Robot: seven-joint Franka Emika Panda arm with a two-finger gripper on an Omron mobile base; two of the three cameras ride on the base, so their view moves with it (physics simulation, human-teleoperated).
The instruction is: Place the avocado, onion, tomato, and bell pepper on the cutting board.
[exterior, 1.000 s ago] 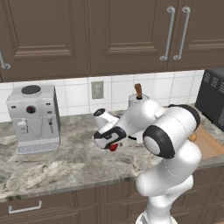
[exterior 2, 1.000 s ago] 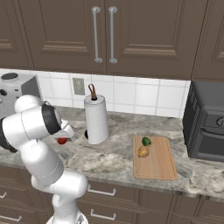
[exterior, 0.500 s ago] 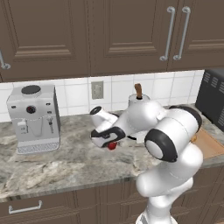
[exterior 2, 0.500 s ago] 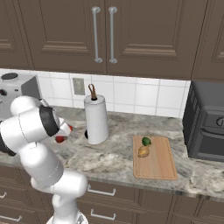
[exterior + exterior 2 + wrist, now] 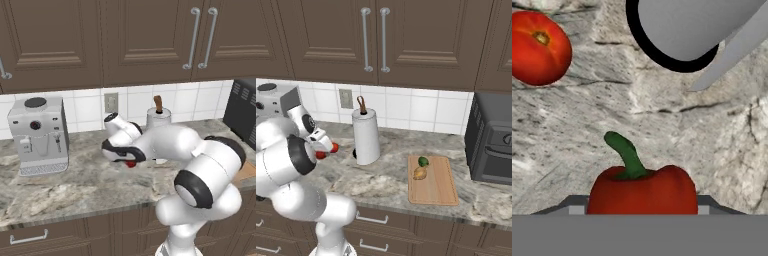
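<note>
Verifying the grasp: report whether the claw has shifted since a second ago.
No. The claw stays just left of the paper towel roll, around the bell pepper.

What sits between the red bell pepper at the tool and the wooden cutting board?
The white paper towel roll on its black-based holder stands on the counter between the red bell pepper and the light-brown wooden cutting board. The pepper would likely need carrying over or around it.
</note>
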